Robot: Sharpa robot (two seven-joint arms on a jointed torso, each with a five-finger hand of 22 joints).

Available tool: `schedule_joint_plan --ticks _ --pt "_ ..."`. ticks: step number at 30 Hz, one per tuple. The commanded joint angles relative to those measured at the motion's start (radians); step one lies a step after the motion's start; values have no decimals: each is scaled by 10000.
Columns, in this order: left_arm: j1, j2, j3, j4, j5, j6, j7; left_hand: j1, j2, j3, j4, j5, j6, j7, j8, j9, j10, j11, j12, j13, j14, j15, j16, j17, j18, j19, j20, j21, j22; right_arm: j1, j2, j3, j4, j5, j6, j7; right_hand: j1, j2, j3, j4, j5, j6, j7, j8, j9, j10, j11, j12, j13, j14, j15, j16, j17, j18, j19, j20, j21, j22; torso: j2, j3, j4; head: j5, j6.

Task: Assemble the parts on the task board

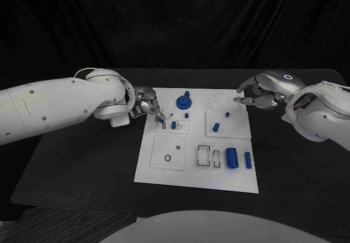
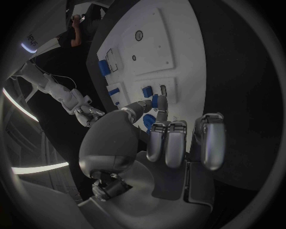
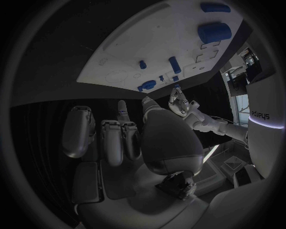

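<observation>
Both hands in head view — left hand [image 1: 146, 107] pinching part [image 1: 160, 120].

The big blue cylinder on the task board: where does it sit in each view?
Head view: big blue cylinder lies on the task board, on its near right part.
Left wrist view: too uncertain to pick out.
Right wrist view: at the upper right.
Shared landmark: the slim blue bar beside it.

From the head we look steeply down on the task board [image 1: 197, 167]; both wrist cameras sit close behind their hands, facing that same board.
</observation>
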Motion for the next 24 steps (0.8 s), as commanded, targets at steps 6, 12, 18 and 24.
schedule_joint_plan --ticks 6,12,18,24 --pt "-8 182 6 -153 10 176 30 -66 94 489 -426 -3 -34 -57 15 -15 1045 -34 -5 2623 1056 -38 27 2628 102 88 -12 -30 2107 -37 16 6 13 -23 23 -154 116 -3 -61 10 47 76 -14 -55 -16 1048 62 36 2633 950 51 -60 2382 71 -72 31 -44 1705 5 -1 1 7 -2" --pt "-31 275 5 -281 10 133 54 -75 107 494 -417 -8 -39 -55 11 -17 1045 -33 -5 2623 1056 -38 27 2628 102 88 -13 -31 2107 -42 15 6 12 -23 28 -150 116 -3 -61 10 47 76 -14 -55 -16 1048 62 36 2633 950 51 -60 2382 71 -72 31 -44 1705 5 -1 2 -9 -2" --pt "-42 344 5 -357 9 200 85 -86 130 503 -404 -14 -43 -53 7 -20 1045 -32 -5 2623 1056 -37 27 2628 105 82 -13 -40 2104 -45 16 6 9 -23 35 -152 123 -3 -63 8 50 82 -14 -55 -18 1048 61 36 2633 950 51 -60 2381 72 -72 30 -47 1705 5 -1 3 -10 -2" --pt "-81 383 5 -391 9 321 74 -91 142 507 -398 -18 -45 -52 5 -22 1045 -32 -5 2623 1056 -37 27 2628 105 80 -13 -43 2103 -49 33 6 4 -22 35 -146 125 -3 -64 8 51 84 -14 -55 -18 1048 61 36 2633 950 51 -60 2381 72 -72 30 -48 1705 5 -1 2 0 -2"
